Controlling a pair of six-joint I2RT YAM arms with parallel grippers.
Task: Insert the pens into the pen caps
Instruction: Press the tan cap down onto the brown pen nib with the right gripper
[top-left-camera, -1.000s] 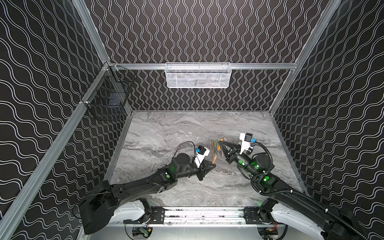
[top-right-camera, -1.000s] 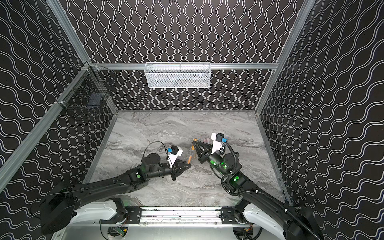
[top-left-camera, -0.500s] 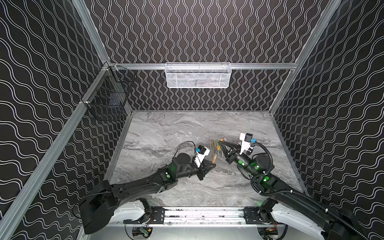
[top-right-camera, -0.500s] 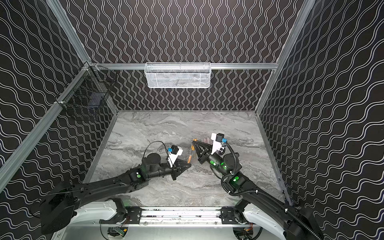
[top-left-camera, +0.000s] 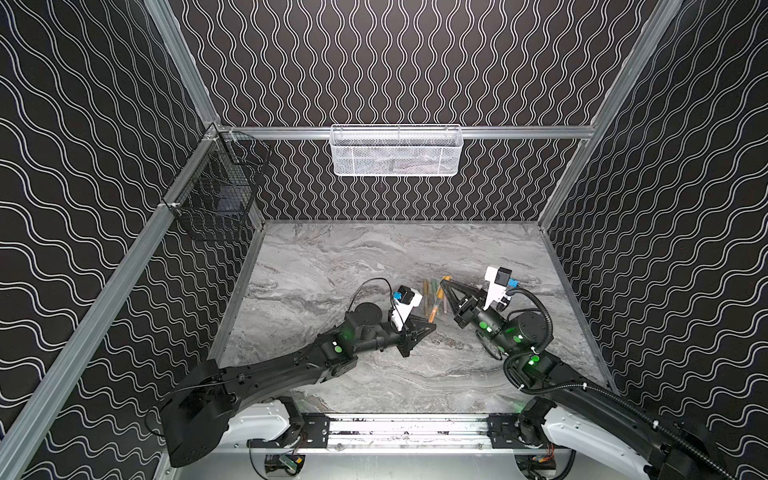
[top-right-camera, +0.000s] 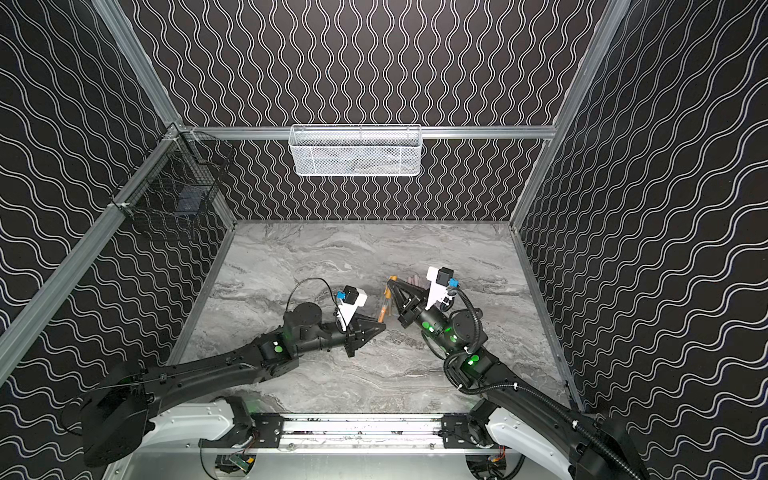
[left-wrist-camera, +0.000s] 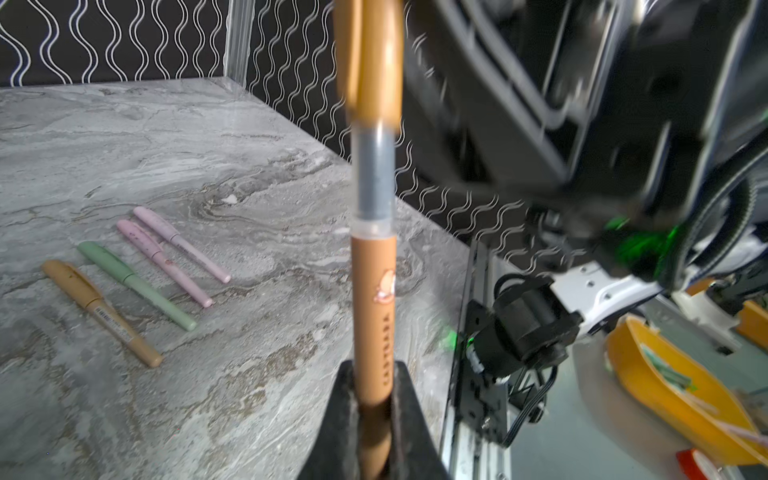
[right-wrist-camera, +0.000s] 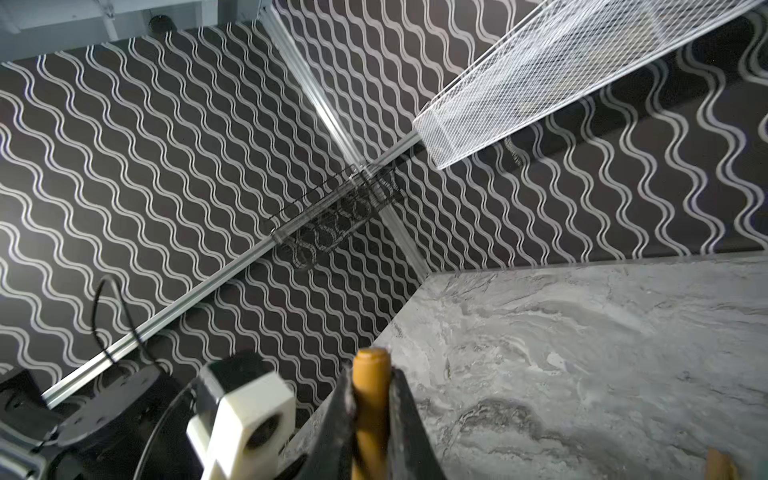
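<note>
A tan-orange pen (left-wrist-camera: 372, 311) stands in my left gripper (left-wrist-camera: 374, 374), which is shut on its barrel. The pen's grey front section (left-wrist-camera: 374, 178) runs into a tan-orange pen cap (left-wrist-camera: 370, 62), still showing between cap and barrel. My right gripper (right-wrist-camera: 371, 384) is shut on that cap (right-wrist-camera: 371, 363). In both top views the two grippers (top-left-camera: 432, 327) (top-left-camera: 444, 283) meet above the table's middle with the pen (top-right-camera: 384, 305) slanting between them. Several capped pens lie side by side on the table: tan-orange (left-wrist-camera: 99, 311), green (left-wrist-camera: 133, 284) and two pink (left-wrist-camera: 162, 262).
A white mesh basket (top-left-camera: 397, 151) hangs on the back wall and a black wire basket (top-left-camera: 216, 195) on the left wall. Patterned walls close in the marble table (top-left-camera: 332, 257) on three sides. A metal rail (top-left-camera: 409, 428) runs along the front edge.
</note>
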